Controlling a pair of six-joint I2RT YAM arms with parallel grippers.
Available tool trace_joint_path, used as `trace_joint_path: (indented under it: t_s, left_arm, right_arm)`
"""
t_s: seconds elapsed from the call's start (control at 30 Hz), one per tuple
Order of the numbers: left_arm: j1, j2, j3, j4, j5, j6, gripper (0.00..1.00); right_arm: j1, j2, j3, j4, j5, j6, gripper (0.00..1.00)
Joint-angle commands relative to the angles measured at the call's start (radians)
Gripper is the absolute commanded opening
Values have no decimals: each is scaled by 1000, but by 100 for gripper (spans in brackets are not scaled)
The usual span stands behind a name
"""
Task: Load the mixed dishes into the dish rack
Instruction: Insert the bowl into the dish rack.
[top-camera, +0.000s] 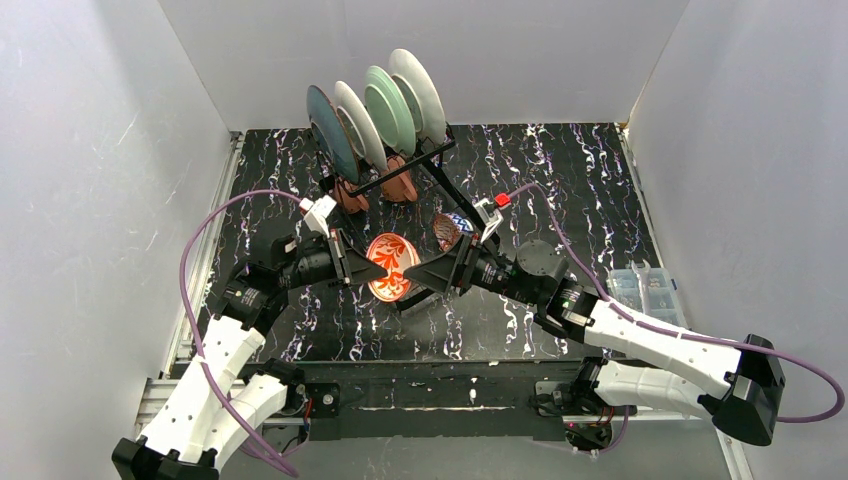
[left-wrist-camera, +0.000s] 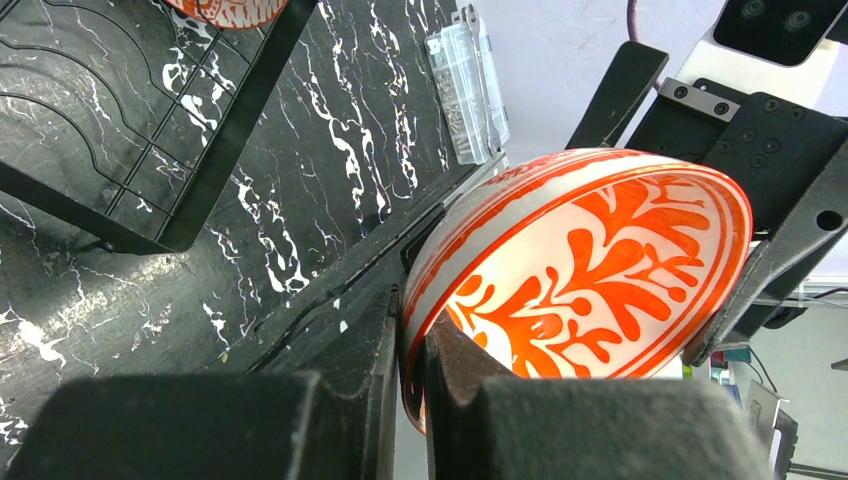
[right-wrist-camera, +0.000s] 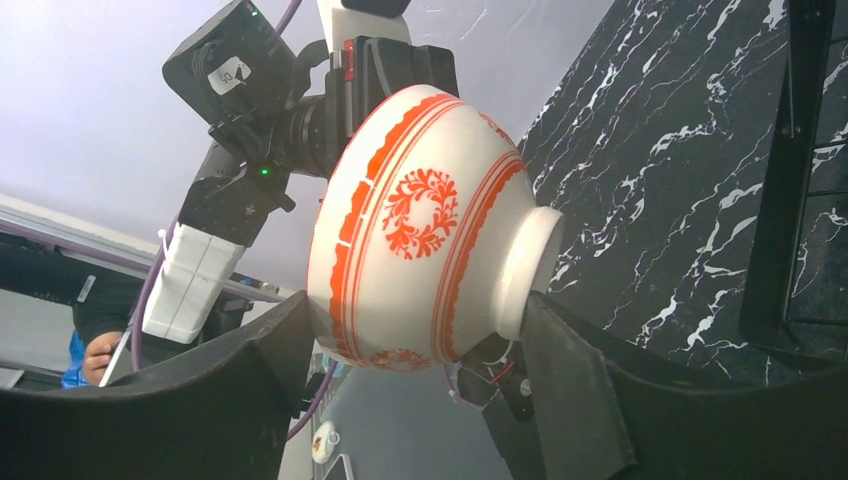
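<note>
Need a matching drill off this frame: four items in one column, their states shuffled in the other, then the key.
Column one
1. small white bowl with orange-red leaf pattern
2. left gripper
3. right gripper
4. dark teal round plate

Column two
A. upright in a slot of the black wire dish rack
B. shut on the bowl's rim
C. held up in mid-air
D. fingers spread either side of the bowl, one by the rim, one by the foot

Pairs: 1-C, 2-B, 3-D, 4-A

Your small red-patterned bowl (top-camera: 392, 266) hangs before the large black wire dish rack (top-camera: 405, 168). Four round plates (top-camera: 388, 108) stand in its far slots, two terracotta mugs (top-camera: 349, 193) before them.
</note>
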Motion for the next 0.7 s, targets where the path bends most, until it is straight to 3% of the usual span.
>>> trace_joint_path:
  t_s: [0.0,0.13,0.3,0.67]
  left_arm:
    - [1,9,9,13,20,-4,0]
    - [1,10,8,13,21,-6,0]
    - [2,13,8,7,17,-4,0]
    - [2,26,29,-36,-2,35,42]
  right_arm:
    - [18,-27,12,189,1,26,73]
    - [20,-32,5,196,12,21,56]
    - [20,-49,2,166,47,4,42]
    - [20,-57,58,3,132,-94,28]
